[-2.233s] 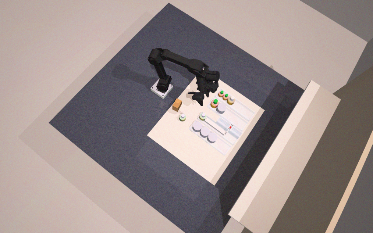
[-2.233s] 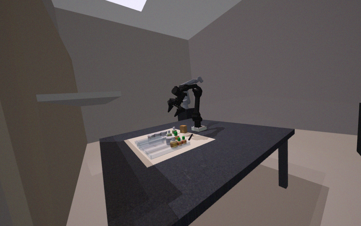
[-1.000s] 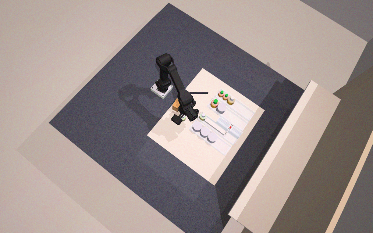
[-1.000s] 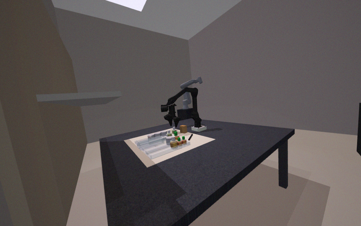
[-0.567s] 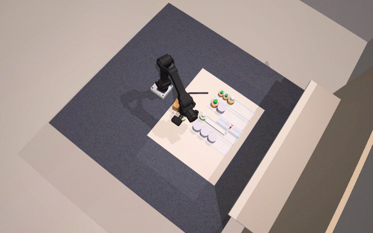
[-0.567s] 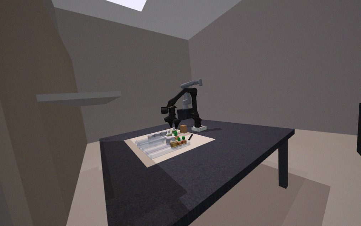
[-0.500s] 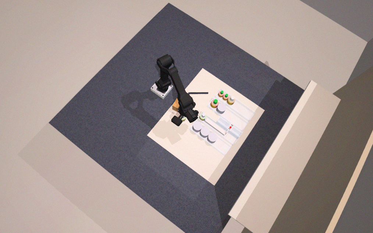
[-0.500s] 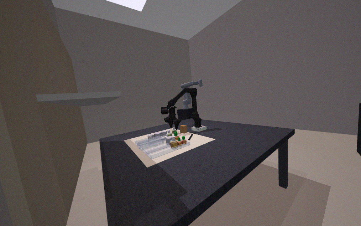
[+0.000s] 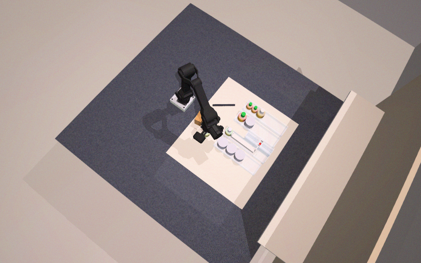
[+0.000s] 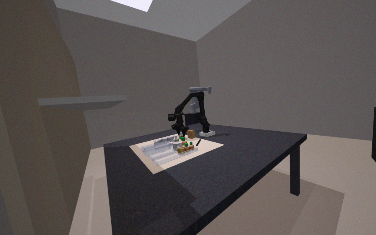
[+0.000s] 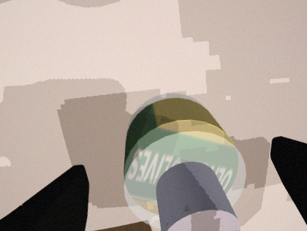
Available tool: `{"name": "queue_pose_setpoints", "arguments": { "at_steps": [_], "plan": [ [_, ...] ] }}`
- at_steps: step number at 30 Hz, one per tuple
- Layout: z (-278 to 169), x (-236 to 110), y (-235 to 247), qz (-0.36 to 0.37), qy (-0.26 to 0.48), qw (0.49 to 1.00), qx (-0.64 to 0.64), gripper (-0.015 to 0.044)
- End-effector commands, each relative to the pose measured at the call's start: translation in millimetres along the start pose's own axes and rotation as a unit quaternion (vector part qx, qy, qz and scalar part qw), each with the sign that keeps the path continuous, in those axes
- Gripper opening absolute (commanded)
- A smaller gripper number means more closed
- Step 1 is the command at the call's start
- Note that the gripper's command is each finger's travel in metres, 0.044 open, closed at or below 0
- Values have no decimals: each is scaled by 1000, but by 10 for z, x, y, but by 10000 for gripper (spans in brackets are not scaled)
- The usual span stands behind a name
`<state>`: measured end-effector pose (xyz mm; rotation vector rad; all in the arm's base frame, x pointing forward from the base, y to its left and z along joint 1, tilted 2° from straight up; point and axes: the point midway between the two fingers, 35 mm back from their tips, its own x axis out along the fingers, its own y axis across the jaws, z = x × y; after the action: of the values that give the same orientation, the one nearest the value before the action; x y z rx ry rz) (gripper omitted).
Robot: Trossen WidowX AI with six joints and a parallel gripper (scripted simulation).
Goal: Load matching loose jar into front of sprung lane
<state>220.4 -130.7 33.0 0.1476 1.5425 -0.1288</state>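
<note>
The loose jar (image 11: 180, 163) (image 9: 206, 134) is glass with a green olives label and a grey cap. It stands upright on the cream mat (image 9: 211, 176), a little in front of the lanes. My gripper (image 11: 183, 162) (image 9: 204, 134) (image 10: 180, 131) is open and reaches down with one finger on each side of the jar, both clear of it. The matching jar (image 9: 228, 131) (image 10: 175, 138) stands at the front end of the sprung lane (image 9: 248, 142), with the long pusher behind it.
A brown box (image 9: 197, 118) (image 10: 191, 133) sits close behind the loose jar. A black pen (image 9: 223, 105) lies on the mat. Neighbouring clear lanes hold white round cans (image 9: 231, 148) and green-capped jars (image 9: 249, 105).
</note>
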Motion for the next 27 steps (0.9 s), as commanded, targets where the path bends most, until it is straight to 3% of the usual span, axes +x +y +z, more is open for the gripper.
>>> {"name": "queue_pose_setpoints", "arguments": {
  "at_steps": [1,5,11,17,27],
  "plan": [
    [-6,25,11,3,2,1000,2,309],
    [-6,25,11,3,2,1000,2,204],
    [-6,25,11,3,2,1000,2,164],
    [28,-153,-10,3,2,1000,2,6],
    [52,-690,-41,3,1,1000,2,0]
  ]
}}
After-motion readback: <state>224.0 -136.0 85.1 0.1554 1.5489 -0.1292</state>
